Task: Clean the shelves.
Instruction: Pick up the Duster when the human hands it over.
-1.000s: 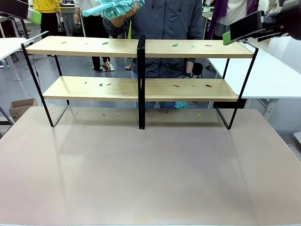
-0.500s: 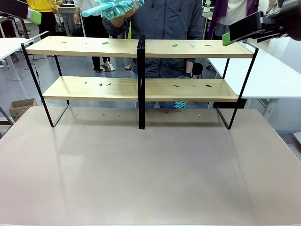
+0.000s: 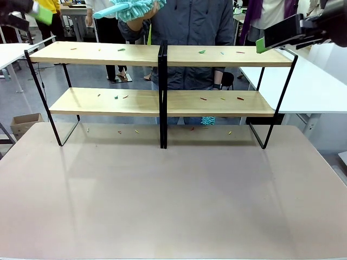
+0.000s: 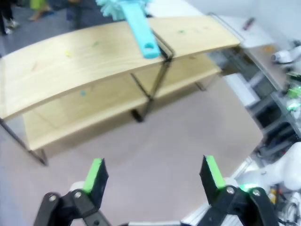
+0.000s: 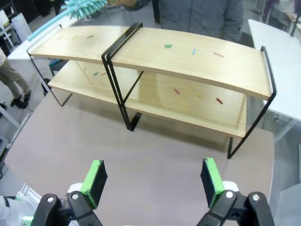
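Observation:
The shelves (image 3: 162, 54) stand at the far side of the table: two long light wooden boards in a thin black frame with a central post (image 3: 162, 97). Small red, green and yellow scraps (image 3: 201, 52) lie on both boards and on the table under them. Behind the shelves a person holds a teal duster (image 3: 130, 7) above the upper board's left half. My left gripper (image 3: 40, 12) hangs high over the shelves' left end, open (image 4: 154, 173), with the shelves (image 4: 94, 56) and duster handle (image 4: 138, 28) ahead. My right gripper (image 3: 263, 42) hovers by the upper board's right end, open (image 5: 151, 176), above the shelves (image 5: 188, 56).
The beige tabletop (image 3: 173, 195) stretches bare in front of the shelves. White side tables stand at the right (image 3: 309, 81) and left (image 3: 8, 51). A cardboard box (image 3: 24, 123) sits on the floor at left. A second teal tuft (image 3: 207, 120) shows behind the lower board.
My left gripper has come further into the top left corner, shifting right and slightly up. The right gripper, the shelves and the person's duster have stayed put.

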`<state>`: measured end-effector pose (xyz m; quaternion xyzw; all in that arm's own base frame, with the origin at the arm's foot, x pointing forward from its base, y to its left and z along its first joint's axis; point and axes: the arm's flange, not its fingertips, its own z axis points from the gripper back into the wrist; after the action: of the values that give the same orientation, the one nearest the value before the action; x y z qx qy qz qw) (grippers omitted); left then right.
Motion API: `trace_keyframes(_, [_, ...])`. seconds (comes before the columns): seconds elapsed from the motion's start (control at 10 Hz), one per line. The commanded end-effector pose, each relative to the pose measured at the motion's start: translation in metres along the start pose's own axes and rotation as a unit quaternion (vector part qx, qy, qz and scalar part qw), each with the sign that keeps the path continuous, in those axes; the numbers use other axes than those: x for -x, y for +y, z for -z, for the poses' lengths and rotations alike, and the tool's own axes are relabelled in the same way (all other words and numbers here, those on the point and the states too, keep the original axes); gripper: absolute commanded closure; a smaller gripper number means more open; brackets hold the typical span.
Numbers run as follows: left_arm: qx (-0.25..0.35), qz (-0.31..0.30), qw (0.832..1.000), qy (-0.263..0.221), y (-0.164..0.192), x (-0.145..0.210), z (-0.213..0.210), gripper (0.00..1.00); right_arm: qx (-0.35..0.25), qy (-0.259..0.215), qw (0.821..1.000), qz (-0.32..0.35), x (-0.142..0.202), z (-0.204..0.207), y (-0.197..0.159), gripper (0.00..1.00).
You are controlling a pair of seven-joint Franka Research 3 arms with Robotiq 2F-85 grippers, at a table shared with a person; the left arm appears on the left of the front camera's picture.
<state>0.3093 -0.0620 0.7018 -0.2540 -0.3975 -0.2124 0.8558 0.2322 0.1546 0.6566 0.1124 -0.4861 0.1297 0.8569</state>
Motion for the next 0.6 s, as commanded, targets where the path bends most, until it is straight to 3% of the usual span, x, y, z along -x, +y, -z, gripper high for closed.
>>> trace_keyframes(0.0, [0.148, -0.156, 0.968, 0.127, 0.048, -0.046, 0.0, 0.0, 0.002, 0.0, 1.0, 0.001, 0.0, 0.0, 0.0, 0.0])
trace_keyframes(0.1, [0.228, -0.204, 0.94, 0.148, 0.058, -0.047, 0.008, 0.0, 0.002, 0.0, 1.0, 0.001, 0.0, 0.0, 0.0, 0.0])
trace_keyframes(0.2, [0.067, -0.044, 0.996, 0.026, 0.023, -0.019, 0.003, 0.0, 0.002, 0.0, 1.0, 0.001, 0.0, 0.0, 0.0, 0.0])
trace_keyframes(0.3, [0.067, -0.044, 0.996, 0.026, 0.023, -0.019, 0.003, 0.0, 0.002, 0.0, 1.0, 0.001, 0.0, 0.0, 0.0, 0.0])
trace_keyframes(0.4, [0.139, -0.087, 0.985, 0.049, 0.049, -0.036, 0.009, 0.0, 0.002, 0.0, 1.0, 0.001, 0.0, 0.0, 0.0, 0.0])
trace_keyframes(0.5, [0.137, -0.11, 0.982, 0.074, 0.053, -0.048, 0.02, 0.0, 0.002, 0.0, 1.0, 0.001, 0.0, 0.0, 0.0, 0.0])
